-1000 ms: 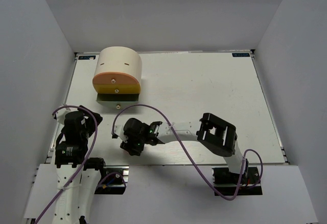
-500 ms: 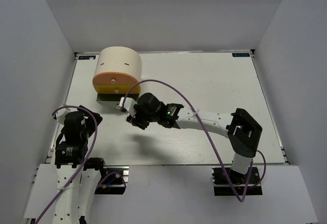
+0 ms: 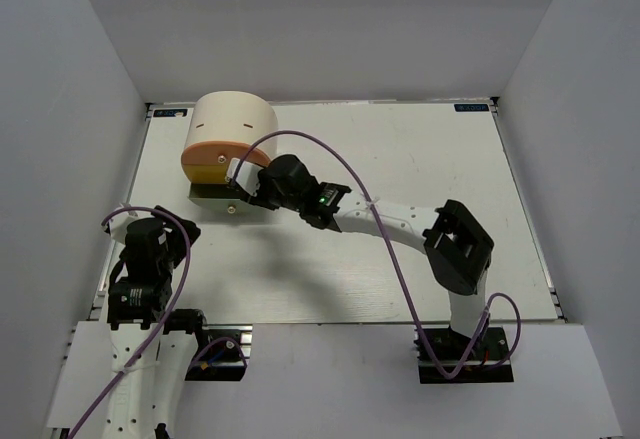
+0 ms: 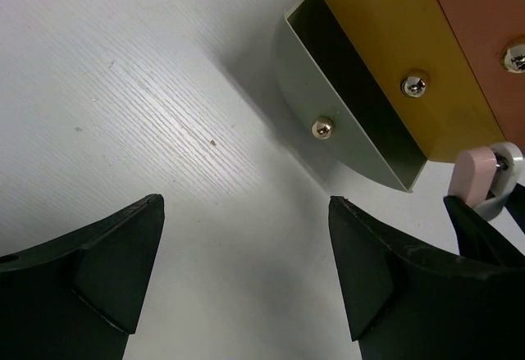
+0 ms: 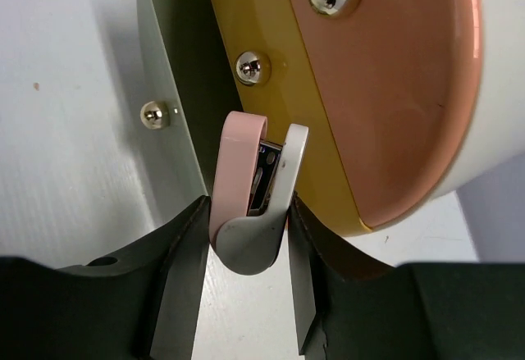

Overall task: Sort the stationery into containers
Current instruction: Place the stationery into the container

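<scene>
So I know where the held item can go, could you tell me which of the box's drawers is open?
The lowest, grey drawer: its front stands clear of the yellow drawer above, showing a dark gap near the held pink-white item.

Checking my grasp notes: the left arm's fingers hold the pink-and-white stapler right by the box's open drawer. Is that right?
Not quite. It is the right arm's fingers that hold the pink-and-white stapler right by the box's open drawer, as the right wrist view shows. The left arm's fingers stand open and hold nothing.
</scene>
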Robot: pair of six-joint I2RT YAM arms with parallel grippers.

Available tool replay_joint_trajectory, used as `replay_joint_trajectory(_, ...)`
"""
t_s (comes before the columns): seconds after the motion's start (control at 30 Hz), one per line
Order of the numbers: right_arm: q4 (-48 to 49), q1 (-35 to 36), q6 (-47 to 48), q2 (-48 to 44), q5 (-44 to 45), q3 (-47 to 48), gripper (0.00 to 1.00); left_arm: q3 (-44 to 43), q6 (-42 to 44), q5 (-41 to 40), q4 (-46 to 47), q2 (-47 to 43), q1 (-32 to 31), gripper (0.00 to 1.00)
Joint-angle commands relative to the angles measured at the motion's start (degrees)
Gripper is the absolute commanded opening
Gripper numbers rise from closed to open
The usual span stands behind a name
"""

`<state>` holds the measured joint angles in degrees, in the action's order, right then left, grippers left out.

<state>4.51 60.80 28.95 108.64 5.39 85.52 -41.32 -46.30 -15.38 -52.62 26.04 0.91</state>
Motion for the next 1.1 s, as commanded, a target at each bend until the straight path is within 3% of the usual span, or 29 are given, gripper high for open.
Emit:
replay_joint_trajectory(0.0, 7.1, 0.1, 5.4, 1.6, 2.1, 2.0, 0.28, -1.1, 0.7, 1.1, 0.6, 0.1, -0.1, 0.92)
replay_joint_trajectory(0.27, 12.7, 0.4, 11.0, 3.3, 2.6, -0.9, 0.28, -0.6, 1.2, 1.1, 1.1, 0.1, -0.1, 0.92)
replay_joint_trajectory(0.7, 10.8, 0.4, 11.2, 6.4, 0.9, -0.2, 0.28, -0.6, 1.2, 1.7, 1.6, 0.1, -0.1, 0.92)
replay_joint_trajectory(0.93, 10.5, 0.2, 11.4, 7.6, 1.0, -0.3, 0.41, -0.6, 1.2, 1.7, 1.6, 0.1, -0.1, 0.92)
replay_joint_trajectory(1.07, 9.9, 0.3, 11.4, 7.5, 0.6, -0.3, 0.55, -0.6, 1.2, 1.7, 1.6, 0.1, -0.1, 0.92)
